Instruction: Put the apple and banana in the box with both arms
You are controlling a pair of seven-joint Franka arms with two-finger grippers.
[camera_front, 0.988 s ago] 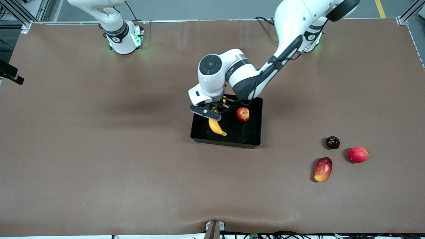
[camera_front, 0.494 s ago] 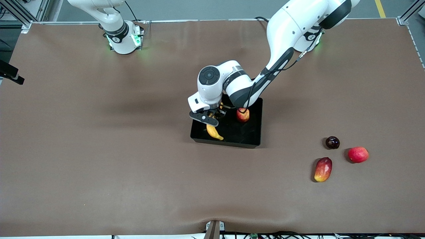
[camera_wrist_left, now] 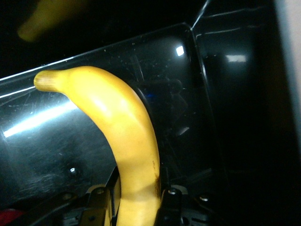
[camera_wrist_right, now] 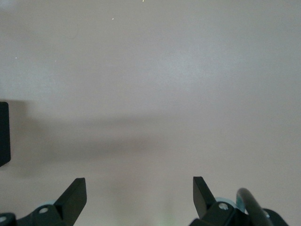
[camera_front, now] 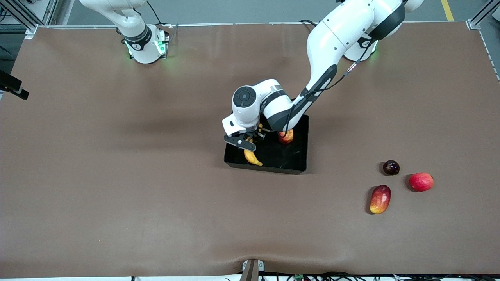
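Left gripper [camera_front: 250,141]: I have it low in the box, at the end toward the right arm, clamped on the banana; my wrist camera shows a finger [camera_wrist_left: 170,207] pressed against each side of the fruit.
Banana [camera_front: 252,156]: held, its free tip pointing to about 5 o'clock in my front view and down by the box's wall nearest the front camera; I can't tell whether it touches the floor.
Mango-like fruit [camera_front: 380,199]: on the table at about 4 o'clock from the box, well apart from it.
Red fruit [camera_front: 421,182]: near the mango, slightly farther.
Dark fruit [camera_front: 391,167]: near those two, farther again.
Box [camera_front: 299,156]: mid-table.
Apple [camera_front: 286,136]: in the box, partly under my left arm.
Right gripper [camera_wrist_right: 139,197]: waiting, fingers wide apart over bare table.
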